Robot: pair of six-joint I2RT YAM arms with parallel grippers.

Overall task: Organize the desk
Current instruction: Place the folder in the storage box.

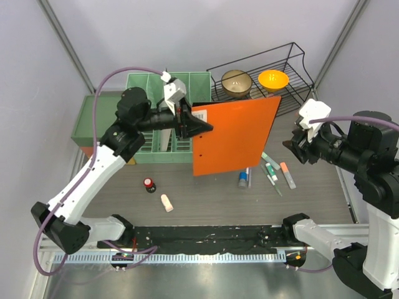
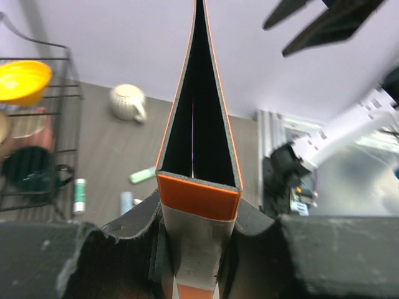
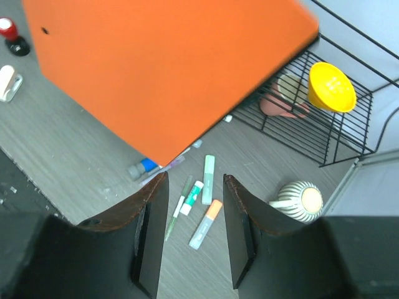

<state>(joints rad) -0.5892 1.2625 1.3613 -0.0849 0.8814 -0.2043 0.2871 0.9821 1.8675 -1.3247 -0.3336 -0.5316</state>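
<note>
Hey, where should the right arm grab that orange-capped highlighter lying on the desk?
Take the highlighter across the middle of its barrel, coming straight down from above. It lies flat on the desk, apart from the green pens beside it, so open jaws can straddle its narrow width.

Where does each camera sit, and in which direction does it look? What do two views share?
Top external: above and behind the left arm and right arm, both showing, looking down on the desk.
Left wrist: on the left arm, looking along the orange folder edge toward the right arm; the left gripper shows, clamped on it.
Right wrist: on the right arm, looking down at pens on the desk; the right gripper shows, open.
Shared: both wrist views show the orange folder, yellow bowl and striped mug.
</note>
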